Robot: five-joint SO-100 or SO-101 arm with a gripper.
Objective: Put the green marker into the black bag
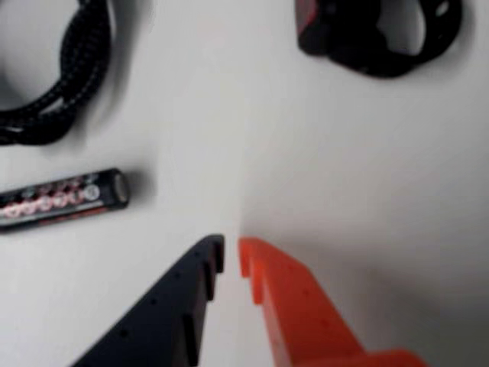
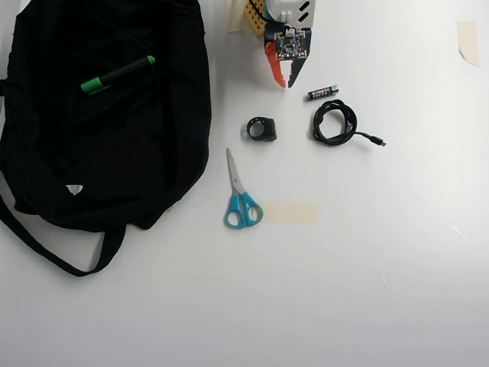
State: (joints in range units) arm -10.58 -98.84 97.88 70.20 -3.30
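The green marker, dark-barrelled with a green cap and green end, lies on top of the black bag near its upper left in the overhead view. The floppy bag fills the left side, a strap looping out at the bottom. My gripper is at the top centre, well right of the bag, pointing down at the bare table. In the wrist view my gripper has its black and orange fingertips almost touching, shut with nothing between them. Neither marker nor bag shows in the wrist view.
A black AAA battery lies just right of the gripper, also seen as the battery. A coiled black cable, a small black ring-shaped object, blue-handled scissors and a tape strip lie on the white table.
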